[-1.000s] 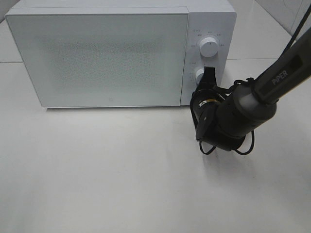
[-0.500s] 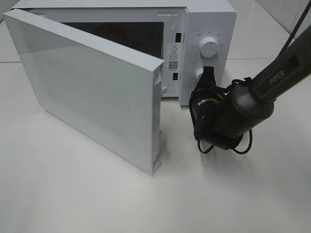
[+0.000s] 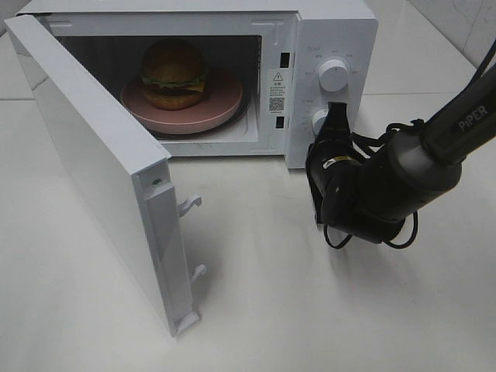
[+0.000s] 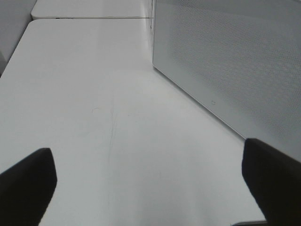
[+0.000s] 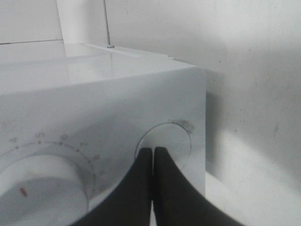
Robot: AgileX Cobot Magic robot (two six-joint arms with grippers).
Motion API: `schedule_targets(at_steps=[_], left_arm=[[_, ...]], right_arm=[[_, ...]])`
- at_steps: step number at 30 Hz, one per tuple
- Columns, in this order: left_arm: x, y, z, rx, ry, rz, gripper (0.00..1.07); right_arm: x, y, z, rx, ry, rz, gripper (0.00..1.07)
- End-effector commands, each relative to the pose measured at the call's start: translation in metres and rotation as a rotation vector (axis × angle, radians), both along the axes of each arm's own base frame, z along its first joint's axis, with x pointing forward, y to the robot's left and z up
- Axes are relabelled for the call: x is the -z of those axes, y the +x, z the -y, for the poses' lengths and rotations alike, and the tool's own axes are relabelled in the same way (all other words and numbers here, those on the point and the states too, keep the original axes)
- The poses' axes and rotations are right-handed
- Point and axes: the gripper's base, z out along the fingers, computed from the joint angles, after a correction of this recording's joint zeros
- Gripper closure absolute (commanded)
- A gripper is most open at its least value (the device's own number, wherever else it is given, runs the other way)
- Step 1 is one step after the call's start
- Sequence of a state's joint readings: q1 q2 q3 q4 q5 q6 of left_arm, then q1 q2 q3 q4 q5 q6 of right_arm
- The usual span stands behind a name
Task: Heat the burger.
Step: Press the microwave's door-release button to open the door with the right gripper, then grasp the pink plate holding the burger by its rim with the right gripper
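The burger (image 3: 173, 72) sits on a pink plate (image 3: 221, 99) inside the white microwave (image 3: 329, 31), whose door (image 3: 93, 167) stands wide open to the left. My right gripper (image 3: 335, 116) is shut, with its tips against the lower round button (image 3: 318, 120) of the control panel. In the right wrist view the closed fingertips (image 5: 146, 157) touch that button (image 5: 171, 139), beside the dial (image 5: 42, 188). My left gripper (image 4: 150, 188) is open and empty above the table, next to the door's outer face (image 4: 235, 61). It is out of the exterior view.
The upper dial (image 3: 334, 74) sits above the button. The open door's latch hooks (image 3: 190, 205) stick out over the table in front of the microwave. A white wall edge (image 3: 457, 23) is at the back right.
The microwave door has gone from shut to swung wide open to the left, which uncovers the burger and plate. My right gripper has stayed at the lower button.
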State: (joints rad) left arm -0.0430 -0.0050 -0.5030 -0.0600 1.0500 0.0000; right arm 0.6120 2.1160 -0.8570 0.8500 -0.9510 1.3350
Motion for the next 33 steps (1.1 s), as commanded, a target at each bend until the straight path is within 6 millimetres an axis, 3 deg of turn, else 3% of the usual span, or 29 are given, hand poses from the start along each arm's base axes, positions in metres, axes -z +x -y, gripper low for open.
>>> schedule_targets(at_steps=[1,19,26,33], left_arm=[[0.000,-0.002,0.000,-0.003,-0.003,0.029,0.07],[0.000,-0.002,0.000,-0.003,-0.003,0.029,0.07],[0.000,-0.002,0.000,-0.003,-0.003,0.029,0.07],[0.000,-0.002,0.000,-0.003,-0.003,0.029,0.07]], right_arm=[[-0.008,-0.004,-0.001,-0.003,0.012,0.019,1.07],[-0.040,-0.058,0.025,-0.121,-0.087,-0.082,1.07],[-0.053,-0.083,0.035,-0.266,-0.212,-0.155,1.07],[-0.063,-0.092,0.033,-0.442,-0.359,-0.203,1.07]])
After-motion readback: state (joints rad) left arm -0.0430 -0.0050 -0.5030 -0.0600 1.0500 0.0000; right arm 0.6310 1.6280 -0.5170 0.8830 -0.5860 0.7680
